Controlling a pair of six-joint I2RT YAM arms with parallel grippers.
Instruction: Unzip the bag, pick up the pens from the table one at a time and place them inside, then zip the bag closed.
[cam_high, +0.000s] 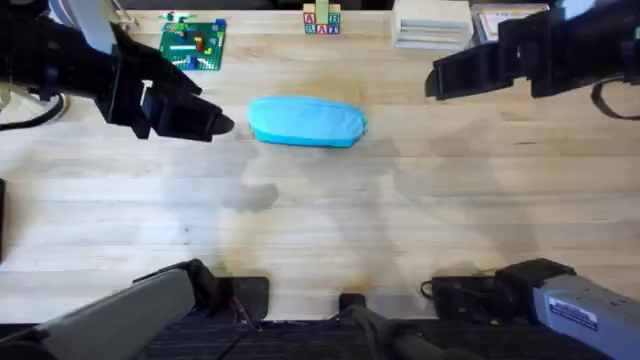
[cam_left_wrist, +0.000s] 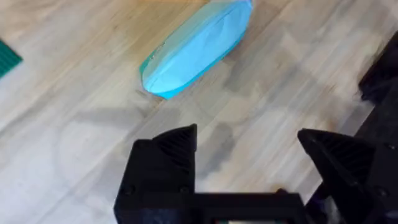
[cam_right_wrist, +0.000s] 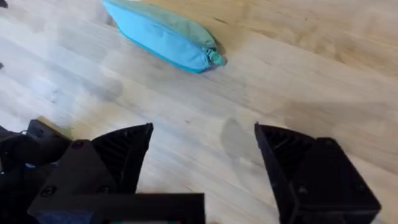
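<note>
Apparently zipped, the bag (cam_high: 306, 122) lies lengthwise left-right; both end effectors gape apart.

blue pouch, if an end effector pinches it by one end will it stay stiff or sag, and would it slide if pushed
The blue pouch looks like soft, rounded fabric, so it would probably sag when lifted by one end. It lies flat on the smooth wood table, so a push would likely slide it rather than roll it. It looks closed and plump, so probably not fragile.

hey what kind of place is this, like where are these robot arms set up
Probably a lab or workshop bench for robot handling practice. Two grippers, left and right, hang over a wood table holding a blue pouch, with a green Lego plate and alphabet blocks along the back.
</note>
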